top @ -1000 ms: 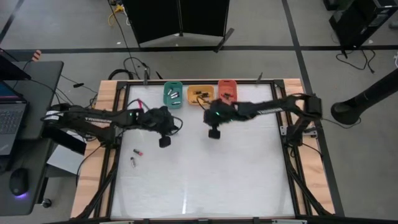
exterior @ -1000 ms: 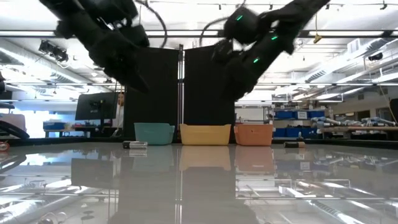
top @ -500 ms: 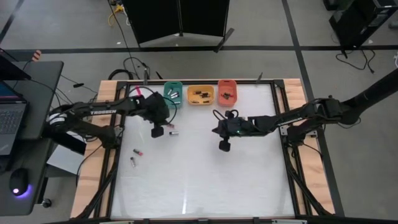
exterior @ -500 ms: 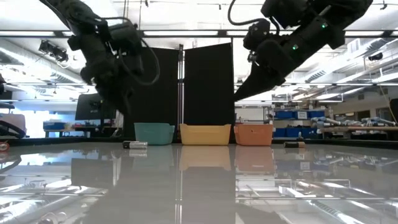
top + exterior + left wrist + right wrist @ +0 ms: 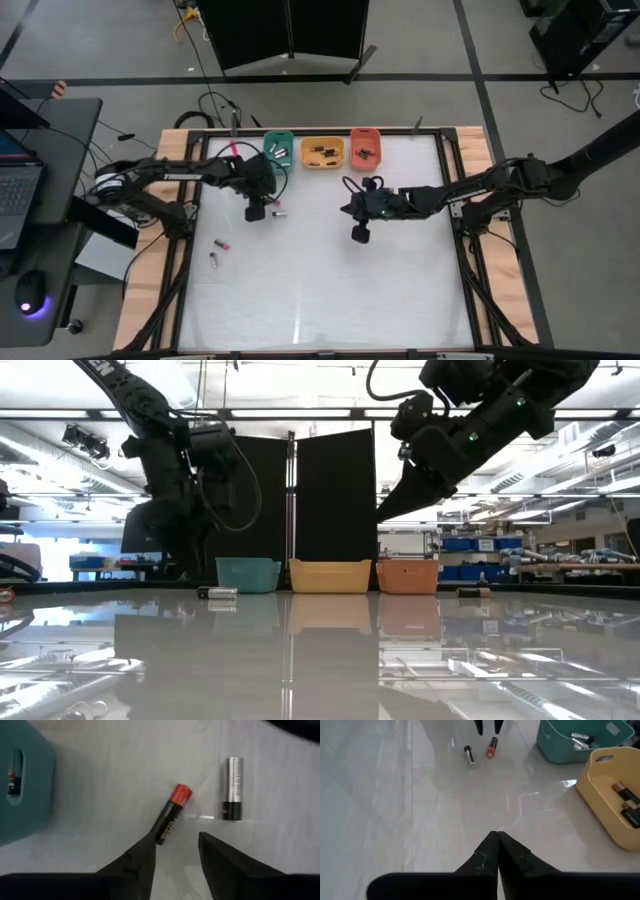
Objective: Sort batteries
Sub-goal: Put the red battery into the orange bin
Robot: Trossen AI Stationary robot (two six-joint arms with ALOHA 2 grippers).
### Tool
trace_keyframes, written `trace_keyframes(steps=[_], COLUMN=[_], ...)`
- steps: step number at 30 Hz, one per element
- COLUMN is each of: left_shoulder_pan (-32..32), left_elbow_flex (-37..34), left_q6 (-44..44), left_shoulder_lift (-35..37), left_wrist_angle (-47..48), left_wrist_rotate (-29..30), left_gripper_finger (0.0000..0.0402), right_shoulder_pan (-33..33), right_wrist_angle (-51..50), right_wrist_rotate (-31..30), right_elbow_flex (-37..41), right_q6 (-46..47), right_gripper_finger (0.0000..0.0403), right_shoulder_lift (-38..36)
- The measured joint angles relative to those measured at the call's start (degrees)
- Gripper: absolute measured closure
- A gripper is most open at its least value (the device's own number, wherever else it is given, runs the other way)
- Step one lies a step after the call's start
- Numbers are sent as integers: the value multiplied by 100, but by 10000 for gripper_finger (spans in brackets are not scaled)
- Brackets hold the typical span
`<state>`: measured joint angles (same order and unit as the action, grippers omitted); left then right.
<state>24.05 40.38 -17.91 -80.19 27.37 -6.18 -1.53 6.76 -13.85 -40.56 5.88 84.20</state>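
While the right gripper (image 5: pixel 497 836) waits mid-desk with fingers together, the left gripper (image 5: pixel 176 845) hovers, fingers apart, to straddle the red-capped battery (image 5: pixel 171 814) beside the silver battery (image 5: pixel 232 788)

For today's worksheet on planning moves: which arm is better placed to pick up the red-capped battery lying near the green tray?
Left. Its gripper is open, with the red-capped battery just ahead of its fingers. The right gripper is shut and sits farther off, over bare table.
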Motion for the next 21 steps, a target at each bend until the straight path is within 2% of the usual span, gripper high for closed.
trace_keyframes(steps=[10,16,21], left_shoulder_pan=[11,11,9], left_elbow_flex=[-1,24,248], left_q6=[6,41,90], left_shoulder_lift=[-519,-741,-784], left_wrist_angle=[-244,-344,-226], left_wrist_rotate=[228,206,170], left_gripper_finger=[230,239,245], right_shoulder_pan=[-57,-106,-113], right_wrist_angle=[-13,-15,-17], right_wrist_rotate=[6,7,7], right_elbow_flex=[0,-2,-2], right_q6=[-3,-56,-49], right_gripper_finger=[382,392,382], right_shoulder_lift=[2,4,7])
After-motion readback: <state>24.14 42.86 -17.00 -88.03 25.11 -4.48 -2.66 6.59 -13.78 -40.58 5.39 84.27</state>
